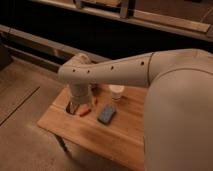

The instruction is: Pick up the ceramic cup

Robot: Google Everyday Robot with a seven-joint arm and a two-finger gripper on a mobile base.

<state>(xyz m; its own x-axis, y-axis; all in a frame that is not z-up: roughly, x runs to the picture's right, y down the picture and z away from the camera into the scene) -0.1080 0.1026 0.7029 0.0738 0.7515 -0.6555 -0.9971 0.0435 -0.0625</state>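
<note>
Gripper (75, 107) well above worktop (120, 140) left edge, grip state impossible to tell; ceramic cup (116, 91) upright off to its right, nearer far edge, clearly apart.

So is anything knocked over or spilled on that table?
Nothing stands out. The ceramic cup stands upright on the wooden table, with no spill showing. The gripper is well above the table's left end, beside a small orange thing, apart from the cup.

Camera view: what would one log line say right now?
gripper: well above left end of table | cup: upright near back edge, not held | blue pad: mid-table
</note>
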